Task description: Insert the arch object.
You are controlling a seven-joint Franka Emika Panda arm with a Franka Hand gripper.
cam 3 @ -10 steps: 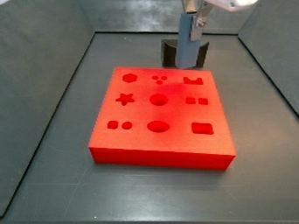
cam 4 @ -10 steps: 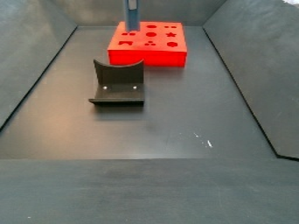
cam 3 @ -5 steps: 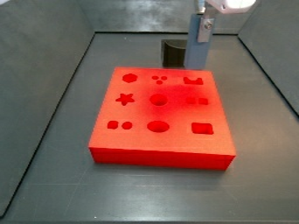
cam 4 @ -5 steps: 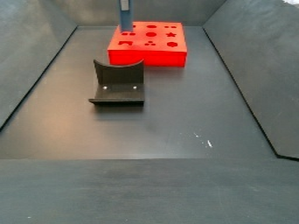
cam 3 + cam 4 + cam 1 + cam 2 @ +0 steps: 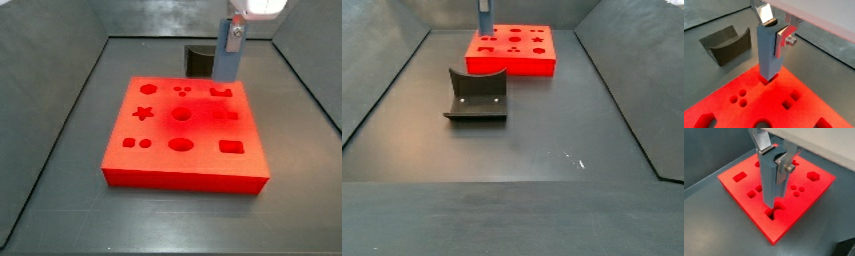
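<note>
The gripper [image 5: 772, 30] holds one tall blue-grey block, the arch object [image 5: 769, 52], upright between its two flat silver fingers [image 5: 786, 36], the jaws closed on the block's upper part; in both wrist views the piece hangs straight down, and its lower end hovers just above a cut-out at the edge of the single flat red board with shaped holes [image 5: 747, 193]. The tip is not yet inside the hole or touching its rim. In a side view the same gripper [image 5: 235, 30] stands over the far right part of the red board [image 5: 160, 155], with the arch object [image 5: 227, 55] below it. One dark L-shaped fixture [image 5: 476, 95] stands on the grey bench [image 5: 543, 150] just beside the board, apart from the gripper.
</note>
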